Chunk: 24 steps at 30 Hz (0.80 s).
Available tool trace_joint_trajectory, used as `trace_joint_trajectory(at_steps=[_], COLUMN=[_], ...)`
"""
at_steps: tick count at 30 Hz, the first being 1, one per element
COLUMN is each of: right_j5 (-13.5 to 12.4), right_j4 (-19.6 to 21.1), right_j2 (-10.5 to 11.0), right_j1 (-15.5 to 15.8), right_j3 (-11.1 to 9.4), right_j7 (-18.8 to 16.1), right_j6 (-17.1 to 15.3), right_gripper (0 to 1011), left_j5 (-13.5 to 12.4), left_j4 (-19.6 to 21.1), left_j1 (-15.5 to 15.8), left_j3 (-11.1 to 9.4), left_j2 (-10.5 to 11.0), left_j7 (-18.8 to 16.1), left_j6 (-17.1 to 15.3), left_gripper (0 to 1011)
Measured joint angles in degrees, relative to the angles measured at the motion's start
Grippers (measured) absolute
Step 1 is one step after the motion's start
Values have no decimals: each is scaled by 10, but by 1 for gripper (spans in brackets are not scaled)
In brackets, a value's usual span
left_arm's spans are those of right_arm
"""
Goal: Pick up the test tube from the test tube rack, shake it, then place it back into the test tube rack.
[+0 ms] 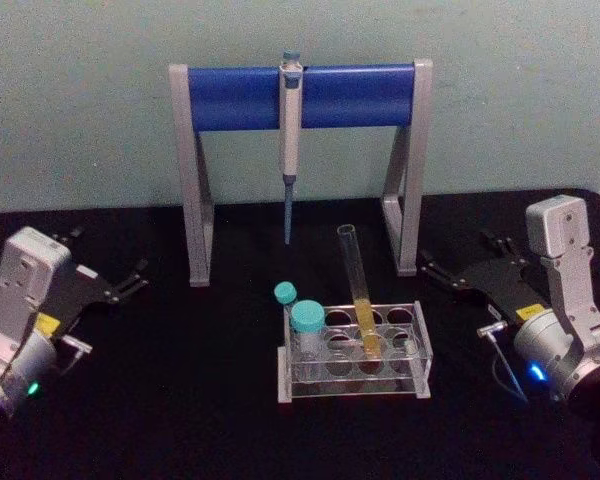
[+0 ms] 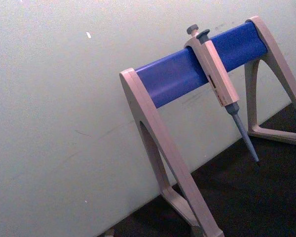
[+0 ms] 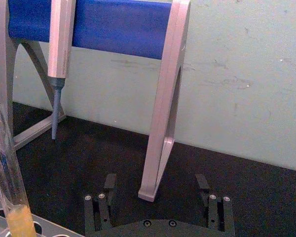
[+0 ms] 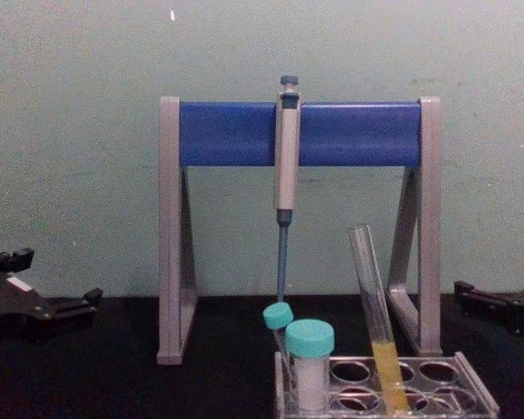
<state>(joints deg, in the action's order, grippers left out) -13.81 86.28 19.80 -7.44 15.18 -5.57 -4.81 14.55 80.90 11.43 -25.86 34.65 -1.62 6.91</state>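
Observation:
The test tube (image 1: 360,290) is a long clear capless tube with yellow liquid at its bottom. It leans in a back-row hole of the low clear test tube rack (image 1: 350,388), at the table's middle front. My left gripper (image 1: 112,256) rests open at the far left, well away from the rack. At the right my right gripper (image 1: 455,253) is open and empty, a short way right of the rack and pointing past it toward the pipette stand's right leg. In the right wrist view its fingers (image 3: 110,183) are spread wide, with the test tube (image 3: 5,163) off to one side. The chest view shows the test tube (image 4: 375,314) leaning in the rack (image 4: 476,394).
A tall grey-and-blue pipette stand (image 1: 300,98) stands behind the rack, with a pipette (image 1: 290,140) hanging from its bar. Two teal-capped vials (image 1: 307,325) sit in the rack's left holes. Black tabletop (image 1: 180,400) surrounds the rack, and a pale wall lies behind.

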Motion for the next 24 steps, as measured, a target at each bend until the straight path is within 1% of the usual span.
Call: trace_joint_trajectory(at_steps=[24], right_j5=[0], right_j4=[0], right_j2=[0], right_j1=[0], right_j3=[0], right_j7=[0], right_j6=[0], right_gripper=[1000], left_j5=[0], left_j4=[0], left_j1=[0], left_j3=[0], left_j2=[0], left_j7=[0], left_j6=[0], left_gripper=[1001])
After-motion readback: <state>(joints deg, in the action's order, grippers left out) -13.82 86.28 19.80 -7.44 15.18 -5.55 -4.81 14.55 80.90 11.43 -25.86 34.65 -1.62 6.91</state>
